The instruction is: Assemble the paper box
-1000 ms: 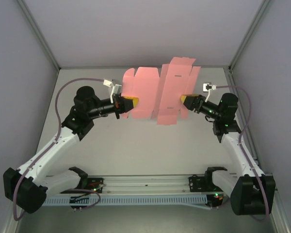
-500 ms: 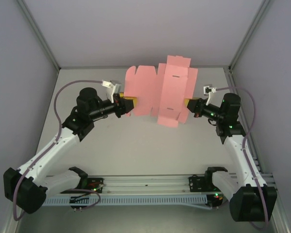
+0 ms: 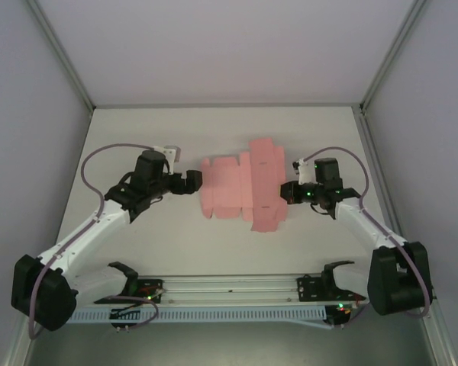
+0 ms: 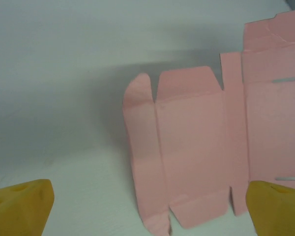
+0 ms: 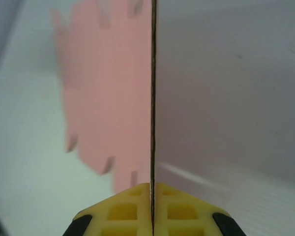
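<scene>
Two arms meet at one thing here: the paper box (image 3: 240, 189), an unfolded pink die-cut sheet spread out near the middle of the table (image 3: 214, 252), between the two wrists.

Look at your left fingers (image 3: 192, 181) from above. They sit just beside the sheet's left edge, apart from it and holding nothing. In the left wrist view the two yellow fingers (image 4: 24, 206) stand wide open at the bottom corners. The paper box (image 4: 191, 147) lies ahead of them, showing its fold lines, a rounded flap at the upper left, short flaps along the top and bottom of the panels, and two thin slits in the wide panel on the right. A soft shadow falls on the table to the sheet's left. You cannot tell whether that edge lies fully flat.

Your right fingers (image 3: 288, 192) are at the sheet's right edge, beside the tall panel. The right wrist view settles their state: the yellow fingers (image 5: 128, 211) are closed on the card, which runs edge-on as a thin dark line straight up from between them. The pink face of the paper box (image 5: 108, 98) spreads away, blurred, to the left of that line.
</scene>
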You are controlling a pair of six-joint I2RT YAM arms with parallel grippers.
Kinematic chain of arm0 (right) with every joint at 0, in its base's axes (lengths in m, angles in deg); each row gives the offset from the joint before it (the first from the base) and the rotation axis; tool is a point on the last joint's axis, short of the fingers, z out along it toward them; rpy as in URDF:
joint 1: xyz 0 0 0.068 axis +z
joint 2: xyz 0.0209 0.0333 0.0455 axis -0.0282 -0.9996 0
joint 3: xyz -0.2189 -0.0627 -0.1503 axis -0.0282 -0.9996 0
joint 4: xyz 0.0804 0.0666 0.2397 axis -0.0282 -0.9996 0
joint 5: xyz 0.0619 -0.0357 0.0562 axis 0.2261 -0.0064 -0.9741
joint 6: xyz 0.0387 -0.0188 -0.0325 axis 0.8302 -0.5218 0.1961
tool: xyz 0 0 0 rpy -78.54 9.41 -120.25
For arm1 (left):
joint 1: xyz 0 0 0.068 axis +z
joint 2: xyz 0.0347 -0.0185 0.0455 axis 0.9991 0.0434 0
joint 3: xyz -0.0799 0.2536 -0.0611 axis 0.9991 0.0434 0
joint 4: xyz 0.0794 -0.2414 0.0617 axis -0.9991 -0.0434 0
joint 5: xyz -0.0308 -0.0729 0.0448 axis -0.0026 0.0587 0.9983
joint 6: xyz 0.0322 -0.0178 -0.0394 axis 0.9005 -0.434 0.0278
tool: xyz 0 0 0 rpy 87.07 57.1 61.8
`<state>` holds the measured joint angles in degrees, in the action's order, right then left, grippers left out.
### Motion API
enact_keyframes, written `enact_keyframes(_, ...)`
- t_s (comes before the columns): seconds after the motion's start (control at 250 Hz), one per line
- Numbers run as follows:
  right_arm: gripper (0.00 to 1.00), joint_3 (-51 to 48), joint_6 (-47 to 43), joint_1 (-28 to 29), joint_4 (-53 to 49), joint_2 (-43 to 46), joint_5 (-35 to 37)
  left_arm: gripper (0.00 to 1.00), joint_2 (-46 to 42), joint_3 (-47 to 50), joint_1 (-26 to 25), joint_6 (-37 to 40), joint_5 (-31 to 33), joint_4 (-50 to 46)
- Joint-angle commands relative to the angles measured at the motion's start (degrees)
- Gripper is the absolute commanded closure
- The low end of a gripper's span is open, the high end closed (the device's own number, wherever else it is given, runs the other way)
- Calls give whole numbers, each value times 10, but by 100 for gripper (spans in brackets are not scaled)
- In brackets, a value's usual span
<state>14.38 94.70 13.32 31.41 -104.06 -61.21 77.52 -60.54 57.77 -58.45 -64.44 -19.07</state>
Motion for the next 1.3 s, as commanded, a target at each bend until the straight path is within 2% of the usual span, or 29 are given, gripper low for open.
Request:
enact_keyframes(0.0,100,53,-118,38,-67,-24,151,0,8,-3,5,-11,27,-21)
enact_keyframes(0.028,97,62,-145,52,-73,-31,184,0,11,-6,5,-10,25,-19)
enact_keyframes(0.1,96,79,-206,91,-73,-42,270,0,18,-14,6,-8,16,-13)
enact_keyframes(0.204,95,88,-296,142,-39,-45,345,0,32,-29,7,-4,7,-6)
enact_keyframes(0.359,95,72,-406,184,63,-34,393,0,59,-50,11,-3,-13,3)
enact_keyframes(0.579,92,78,-504,243,102,-59,481,0,81,-71,24,-9,-70,36)
enact_keyframes(0.739,100,51,-587,295,200,-86,581,0,90,-83,35,-22,-99,68)
enact_keyframes(1.094,100,42,-660,335,278,-121,593,0,147,-98,40,-9,-118,77)
enact_keyframes(1.294,100,34,-658,342,279,-126,569,0,178,-84,40,0,-128,116)
